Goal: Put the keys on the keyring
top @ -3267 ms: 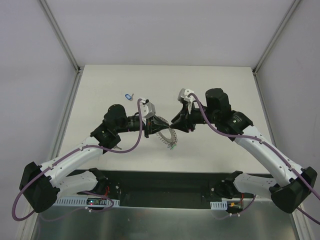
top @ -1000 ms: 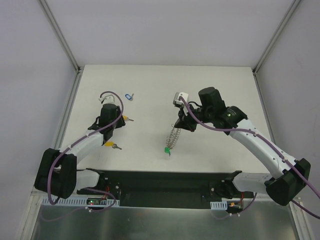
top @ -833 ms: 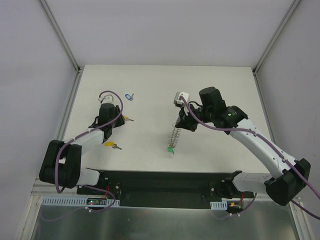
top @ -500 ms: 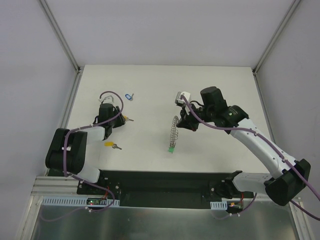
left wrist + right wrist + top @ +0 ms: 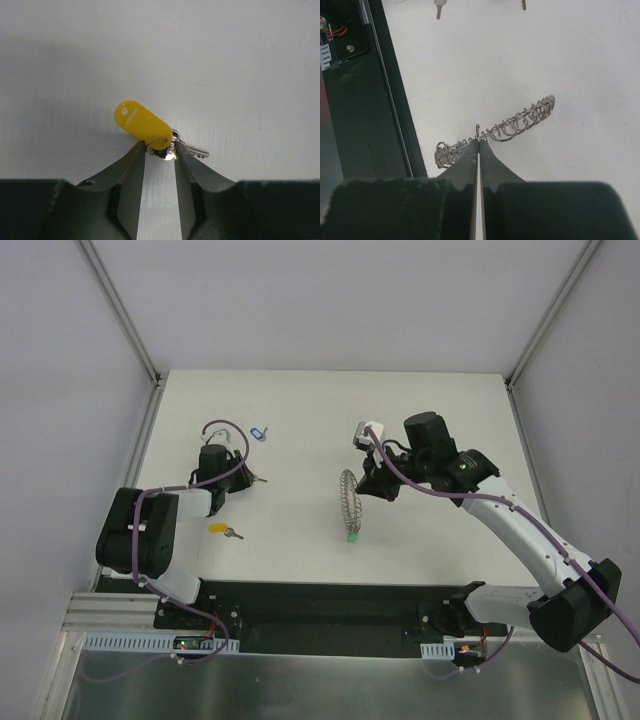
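Observation:
My right gripper (image 5: 368,488) is shut on the rim of the keyring (image 5: 348,498), a grey coiled ring held edge-up above the table. In the right wrist view the fingers (image 5: 470,160) pinch its wire (image 5: 520,122). A green key (image 5: 352,536) hangs from the ring's low end. My left gripper (image 5: 246,478) is low on the table at the left. Its jaws are closing around the head and small ring of a yellow-tagged key (image 5: 144,121) lying on the table. A second yellow key (image 5: 222,530) and a blue key (image 5: 258,432) lie loose.
The black base plate (image 5: 330,605) runs along the table's near edge, just left of the keyring in the right wrist view (image 5: 365,100). Two key blades (image 5: 438,7) show at the top of that view. White walls and metal rails bound the table.
My left arm left the keyring, swung left and came down on a yellow-tagged key. My right gripper kept the ring and swung it, so the green key moved right.

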Available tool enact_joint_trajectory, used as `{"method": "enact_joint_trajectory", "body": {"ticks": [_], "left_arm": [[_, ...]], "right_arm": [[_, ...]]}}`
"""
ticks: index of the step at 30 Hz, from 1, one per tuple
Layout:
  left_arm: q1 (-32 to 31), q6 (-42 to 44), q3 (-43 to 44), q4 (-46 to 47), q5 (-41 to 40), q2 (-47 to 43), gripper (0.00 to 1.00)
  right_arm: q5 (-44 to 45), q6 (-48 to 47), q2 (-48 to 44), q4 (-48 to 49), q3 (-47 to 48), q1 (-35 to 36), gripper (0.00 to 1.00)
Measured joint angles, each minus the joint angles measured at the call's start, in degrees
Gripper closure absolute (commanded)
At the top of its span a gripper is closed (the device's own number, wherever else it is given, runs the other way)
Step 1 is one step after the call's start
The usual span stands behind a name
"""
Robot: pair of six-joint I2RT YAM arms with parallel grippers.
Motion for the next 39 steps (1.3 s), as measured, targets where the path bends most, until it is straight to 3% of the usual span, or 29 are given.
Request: {"method": "enact_joint_trajectory", "body": {"ticks": [10, 14, 27, 39], "left_arm": [[0.02, 0.17, 0.09, -0.39, 1.46, 0.24, 0.88], [0.02, 0.42, 0.26, -0.57, 2.47, 0.52, 1.00], [-0.68, 5.20, 4.07, -4.81, 8.13, 0.90, 1.00], [-15.26, 16.26, 10.34, -18.62, 8.57, -5.46, 1.00]], "right_arm": [[-0.81, -0.17, 0.02, -0.02, 0.00, -0.33, 0.98], [-0.83, -0.17, 0.02, -0.07, 0.00, -0.44, 0.99], [-0.22, -0.37, -0.09, -0.70, 0.00, -0.61, 0.99], [8.81, -0.79, -4.61, -2.97, -0.15, -1.84, 0.99]]}}
